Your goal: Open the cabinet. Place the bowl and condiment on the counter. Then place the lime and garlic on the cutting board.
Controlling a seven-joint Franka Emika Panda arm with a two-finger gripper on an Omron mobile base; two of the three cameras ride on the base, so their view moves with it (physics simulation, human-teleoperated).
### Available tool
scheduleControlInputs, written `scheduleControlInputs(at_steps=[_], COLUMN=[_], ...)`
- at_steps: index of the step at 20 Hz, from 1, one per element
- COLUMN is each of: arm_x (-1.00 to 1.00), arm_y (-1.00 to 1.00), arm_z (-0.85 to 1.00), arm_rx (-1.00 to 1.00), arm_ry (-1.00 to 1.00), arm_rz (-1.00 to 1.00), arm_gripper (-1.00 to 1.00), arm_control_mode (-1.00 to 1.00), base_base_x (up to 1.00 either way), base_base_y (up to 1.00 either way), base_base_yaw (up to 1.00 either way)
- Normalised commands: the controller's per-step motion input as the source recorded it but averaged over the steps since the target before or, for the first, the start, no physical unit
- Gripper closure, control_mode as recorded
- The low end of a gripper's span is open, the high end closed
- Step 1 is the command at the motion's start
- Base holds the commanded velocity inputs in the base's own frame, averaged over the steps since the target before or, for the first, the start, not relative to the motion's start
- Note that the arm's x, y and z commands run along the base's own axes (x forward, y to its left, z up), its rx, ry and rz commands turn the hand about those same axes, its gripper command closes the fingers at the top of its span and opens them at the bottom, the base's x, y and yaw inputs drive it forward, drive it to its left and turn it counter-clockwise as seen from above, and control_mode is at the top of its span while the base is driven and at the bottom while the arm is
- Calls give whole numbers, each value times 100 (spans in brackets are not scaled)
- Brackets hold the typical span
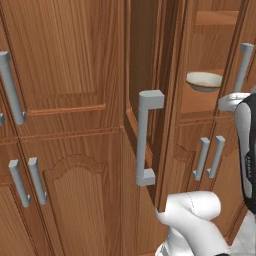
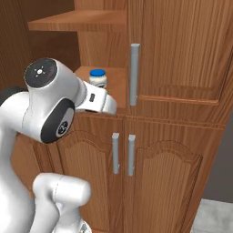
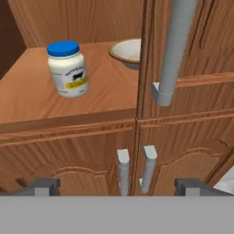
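A: What forms the setting?

B: A wall of reddish-brown wooden cabinet (image 1: 65, 65) fronts with long grey square-bar handles. One flat-panelled upper door (image 1: 145, 100) stands swung outward, seen nearly edge-on in the left base view; its neighbour on the right (image 2: 182, 50) is closed. Shorter arched-panel lower doors (image 2: 154, 182) below are closed.

A: What sits inside?

B: On the exposed wooden shelf (image 3: 55, 105) stands the small pale jar with a blue lid (image 3: 67, 68), upright, toward the shelf's open side. Behind it and apart from it, partly hidden by the closed door's edge, lies the shallow cream-beige bowl (image 3: 130, 52). A second shelf (image 2: 82, 20) runs above.

A: And the two-finger gripper?

B: The gripper (image 3: 118, 185) is spread wide, its dark fingertips (image 3: 41, 185) far apart at the bottom of the hand view, holding nothing. It is in front of the cabinet, about level with the shelf's front edge, facing the lower door handles, clear of the jar and the bowl.
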Motion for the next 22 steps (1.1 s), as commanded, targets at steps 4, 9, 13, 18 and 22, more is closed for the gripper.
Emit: scheduleControlInputs(at_steps=[4,9,13,18,22], arm_x=[64,69,89,75,59], arm_y=[-77,-57,-7,-7,-47], arm_z=[27,-2,-22,-18,-11], arm_rx=[10,4,0,0,0], arm_ry=[5,0,-2,-9,-9], arm_rz=[-10,-1,0,0,-6], arm_gripper=[-100,-100,-100,-100,-100], arm_control_mode=[-100,-100,-100,-100,-100], base_base_x=[0,0,0,0,0], base_base_y=[0,0,0,0,0], base_base_yaw=[0,0,0,0,0])
